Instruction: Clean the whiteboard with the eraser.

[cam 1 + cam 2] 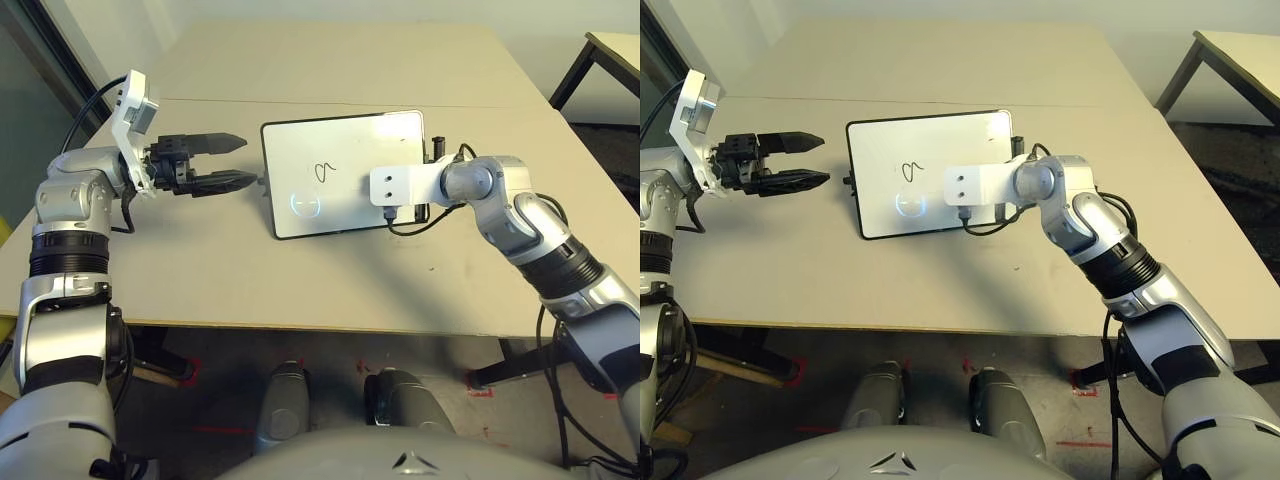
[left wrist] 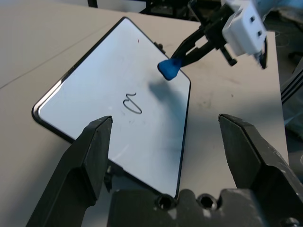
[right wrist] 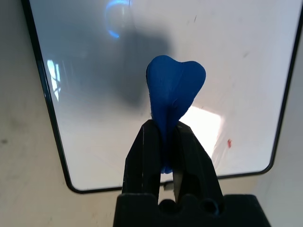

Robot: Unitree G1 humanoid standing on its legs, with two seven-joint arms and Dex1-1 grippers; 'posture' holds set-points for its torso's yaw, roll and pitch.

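The desk [image 1: 330, 280] is a broad beige surface with a seam running across it behind the board; a second table [image 1: 615, 50] stands off at the far right corner of the scene.

The whiteboard [image 1: 335, 150] lies flat near the middle of the desk, its long sides running left to right, with a thin black rim and rounded corners. Its glossy face carries a small dark scribble [image 1: 323, 170] near the centre, and a ring of reflected light [image 1: 305, 203] glows near its front left corner.

The right arm reaches in from the right, its white wrist block hanging over the board's right half. In the left wrist view, the right gripper [image 2: 182, 56] has its jaws clenched on the eraser [image 3: 174, 87], which is pinched so that its bright blue end bulges out past the fingertips. The eraser is held just above the board's surface near the right edge, apart from the scribble; its shadow falls on the white beside it. Whether it touches the board I cannot tell.

The left gripper [image 1: 232, 162] hovers over the bare desk just beside the board's left short edge, pointing toward it. Its jaws are spread apart and hold nothing.
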